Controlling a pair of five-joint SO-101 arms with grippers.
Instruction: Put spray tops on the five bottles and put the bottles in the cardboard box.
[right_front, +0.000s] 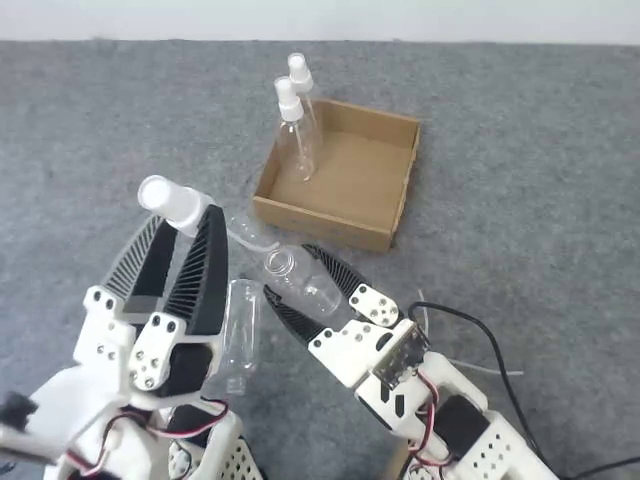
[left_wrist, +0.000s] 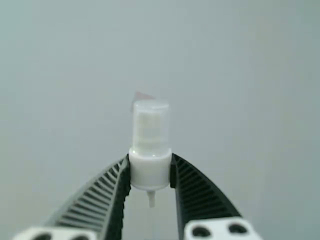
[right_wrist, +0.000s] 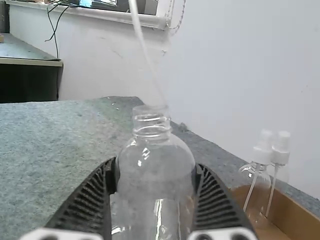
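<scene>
The left arm's fingers (left_wrist: 150, 167) are clenched on the white collar of a spray top (left_wrist: 150, 145). The top is held up in the air above the desk (right_front: 520, 150), and its clear cap points away from the arm. A thin tube (right_wrist: 145, 55) comes down at a slant to the mouth of the bottle (right_wrist: 152, 165) that the right arm holds. Whether the end of the tube is already inside the neck cannot be told.

The right arm's fingers (right_wrist: 155, 170) are grasping this clear bottle around its body. The neck is open and carries no top. In the high view the bottle is just before the near wall of the cardboard box (right_front: 330, 225).

Two bottles with spray tops stand upright inside the box, in its far left corner, one (right_front: 298, 150) just before the other (right_front: 300, 72).

One more open bottle (right_front: 240, 335) lies on its side on the grey desk between the two arms. Another clear bottle (right_front: 250, 232) seems to lie near the box's near left corner, partly hidden by the left arm.
</scene>
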